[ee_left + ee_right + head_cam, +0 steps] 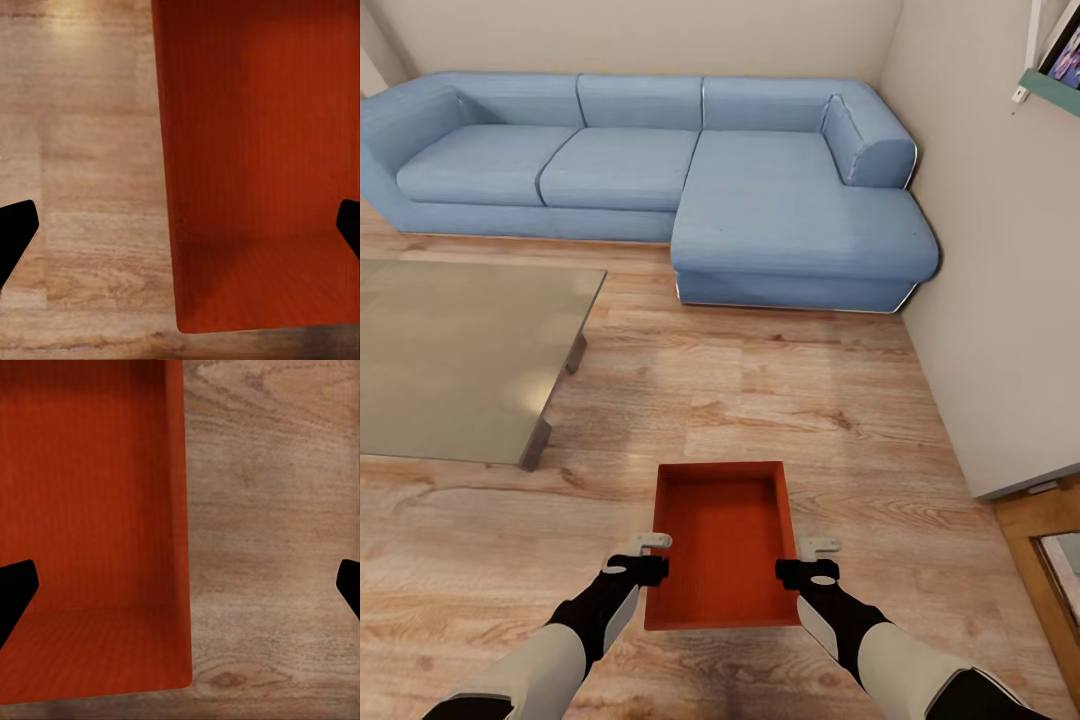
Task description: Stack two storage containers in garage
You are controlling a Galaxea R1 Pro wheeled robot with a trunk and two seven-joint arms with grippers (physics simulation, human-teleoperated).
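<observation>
One storage container in front of the robot, on the light wood-plank floor of the living room: orange-red, rectangular, lidless, with thin straight walls. The inside is finely ribbed, seen close up in the left wrist view and again in the right wrist view. Nothing lies in it, just the bare ribbed bottom.

The left hand sits at the box's left wall, the right hand at its right wall, one on each side. From the left wrist camera the fingers stand wide apart, one dark tip over the floor, the other over the box's inside, so the wall lies between them and they are not clamped on it. Same story on the right: fingers spread, one tip over the box, one over the planks.

Beyond, the blue corner sofa runs along the wall, and a low grey table stands to the left, well apart from the box.
</observation>
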